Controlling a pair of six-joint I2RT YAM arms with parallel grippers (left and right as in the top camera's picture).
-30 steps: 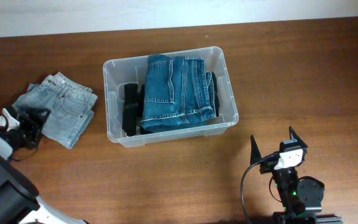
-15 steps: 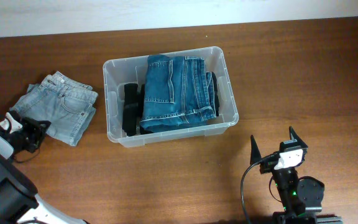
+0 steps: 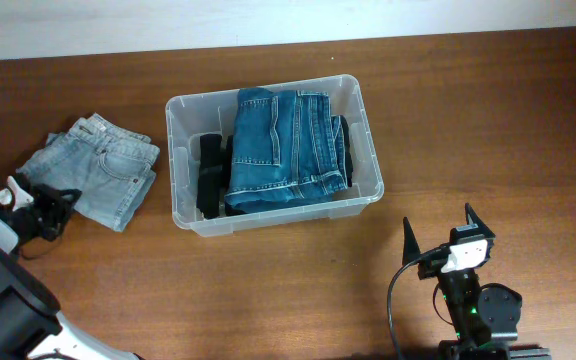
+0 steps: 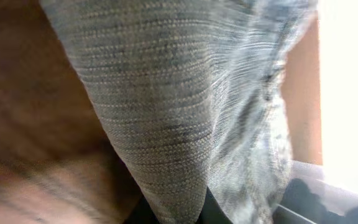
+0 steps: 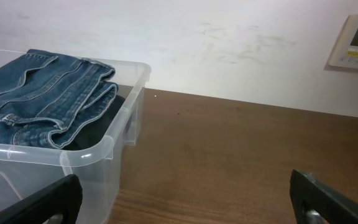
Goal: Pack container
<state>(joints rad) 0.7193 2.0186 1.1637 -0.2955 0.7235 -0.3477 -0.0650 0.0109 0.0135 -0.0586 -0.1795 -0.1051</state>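
Note:
The clear plastic container [image 3: 268, 218] stands mid-table, its near wall [image 5: 86, 180] also in the right wrist view. Folded dark blue jeans [image 3: 283, 145] fill it, lying over a black garment [image 3: 210, 175]. To its left, light grey-blue jeans [image 3: 103, 175] lie folded on the table. My left gripper [image 3: 53, 212] is shut on their near left edge; in the left wrist view the fabric [image 4: 185, 112] fills the frame and narrows into the jaws [image 4: 173, 214]. My right gripper [image 3: 437, 222] stands open and holds nothing, right of the container's front corner [image 5: 185, 205].
The wooden table [image 3: 488, 120] runs to a white wall [image 5: 229, 43] at the back. A wall thermostat [image 5: 356, 40] shows at the upper right of the right wrist view.
My left gripper has closed on the edge of the light jeans and shifted slightly toward me; the jeans have shifted a little. The right arm has not moved.

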